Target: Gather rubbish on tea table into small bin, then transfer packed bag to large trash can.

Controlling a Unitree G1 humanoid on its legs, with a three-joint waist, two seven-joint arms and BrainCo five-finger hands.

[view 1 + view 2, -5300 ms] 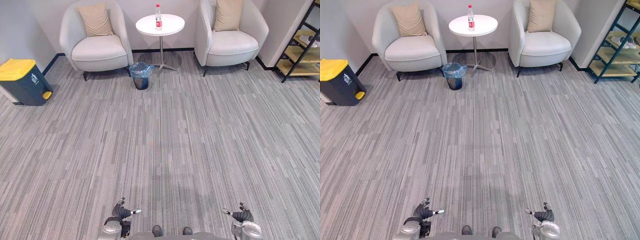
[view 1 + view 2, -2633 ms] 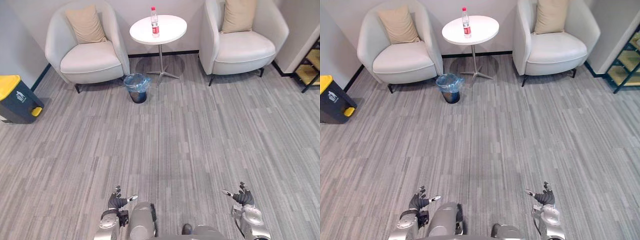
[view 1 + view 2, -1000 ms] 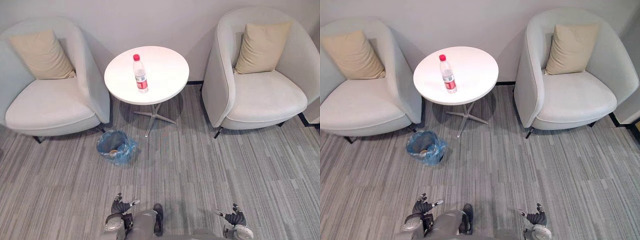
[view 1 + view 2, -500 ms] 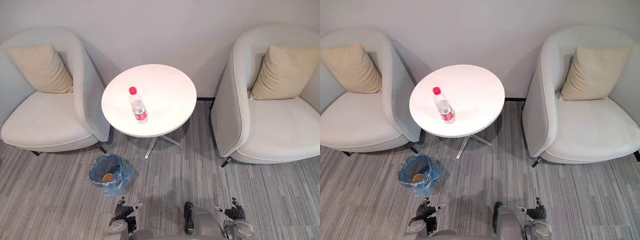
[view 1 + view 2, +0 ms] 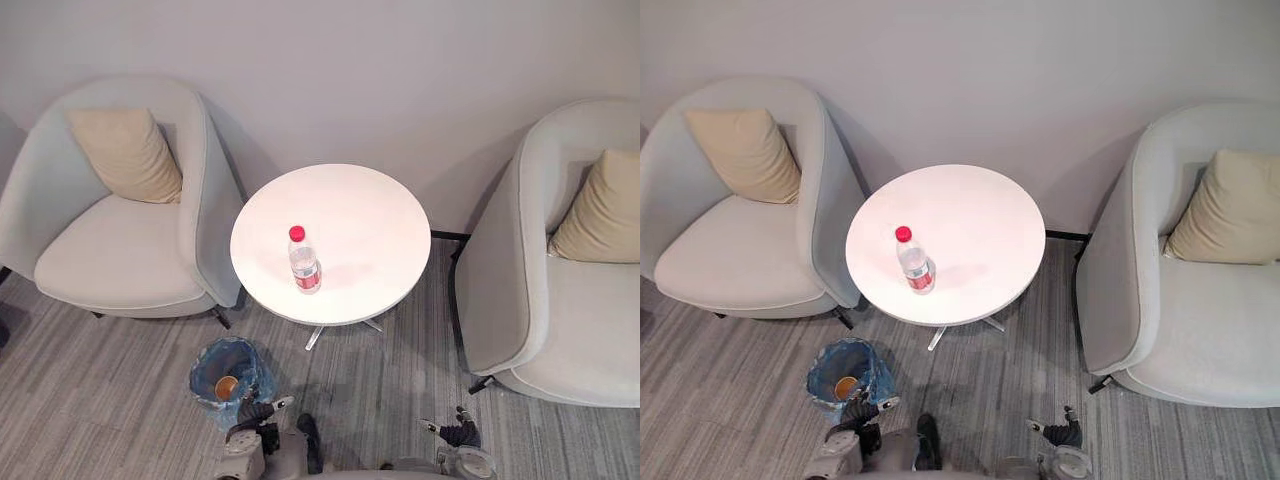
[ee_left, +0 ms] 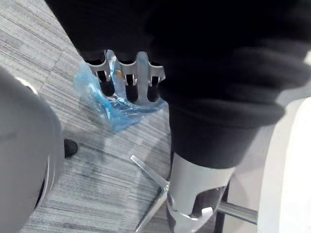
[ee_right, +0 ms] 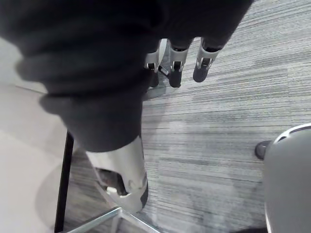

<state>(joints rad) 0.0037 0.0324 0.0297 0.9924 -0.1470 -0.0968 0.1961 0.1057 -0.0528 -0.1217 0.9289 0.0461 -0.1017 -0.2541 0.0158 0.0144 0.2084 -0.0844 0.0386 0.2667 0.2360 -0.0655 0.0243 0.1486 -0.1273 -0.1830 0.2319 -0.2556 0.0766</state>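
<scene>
Standing on table (image 5: 365, 215): bottle (image 5: 305, 268) (red cap), upright
Bin (image 5: 205, 362): floor, near-left of table
Left hand (image 5: 255, 413): fingers relaxed, empty, beside bin
Right hand (image 5: 458, 432): fingers relaxed, empty

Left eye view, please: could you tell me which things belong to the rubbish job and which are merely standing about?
Job: clear plastic bottle with red cap; round white tea table; small bin lined with blue bag.
Standing about: two pale grey armchairs; two beige cushions.
</scene>
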